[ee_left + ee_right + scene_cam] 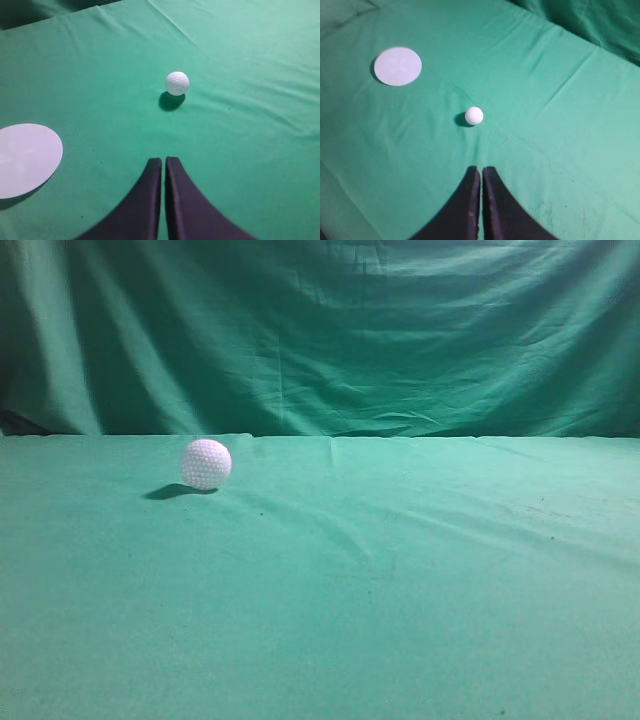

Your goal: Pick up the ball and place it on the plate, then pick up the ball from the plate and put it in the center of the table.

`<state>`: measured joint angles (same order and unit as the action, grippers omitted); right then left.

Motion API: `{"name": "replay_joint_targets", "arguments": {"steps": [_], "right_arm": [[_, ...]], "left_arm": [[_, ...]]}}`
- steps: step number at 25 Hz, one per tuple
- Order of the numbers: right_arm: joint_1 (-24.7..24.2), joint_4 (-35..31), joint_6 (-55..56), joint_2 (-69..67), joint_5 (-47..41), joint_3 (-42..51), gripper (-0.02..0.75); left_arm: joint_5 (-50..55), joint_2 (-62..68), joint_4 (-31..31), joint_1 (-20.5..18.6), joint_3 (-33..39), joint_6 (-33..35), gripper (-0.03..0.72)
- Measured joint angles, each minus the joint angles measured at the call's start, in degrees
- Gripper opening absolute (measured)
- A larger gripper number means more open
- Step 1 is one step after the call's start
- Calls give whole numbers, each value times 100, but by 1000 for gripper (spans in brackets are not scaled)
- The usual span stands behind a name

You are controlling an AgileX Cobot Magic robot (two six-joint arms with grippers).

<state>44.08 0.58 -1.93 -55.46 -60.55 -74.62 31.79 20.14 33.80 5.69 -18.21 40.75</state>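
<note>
Left wrist view shows you the ball point(177, 83), small, hard and quick to roll, right of the plate point(27, 159), so with both grippers' fingers point(150, 200) pressed closed, open wide and pinch its round middle.

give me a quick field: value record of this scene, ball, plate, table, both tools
ball: white, dimpled, resting on the table, nothing gripping it
plate: flat white disc, empty, lying apart from the ball; out of frame in the exterior view
table: green cloth, slightly wrinkled
backdrop: darker green curtain
left tool: fingers together, holding nothing, short of the ball
right tool: fingers together, holding nothing, short of the ball
task state: ball is off the plate
</note>
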Motion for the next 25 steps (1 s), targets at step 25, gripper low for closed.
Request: {"name": "replay_joint_targets", "arguments": {"steps": [25], "right_arm": [[0, -1198, 198, 3265, 2917, 4312, 0]], "left_arm": [[122, 0, -427, 0, 0, -9, 0]]}}
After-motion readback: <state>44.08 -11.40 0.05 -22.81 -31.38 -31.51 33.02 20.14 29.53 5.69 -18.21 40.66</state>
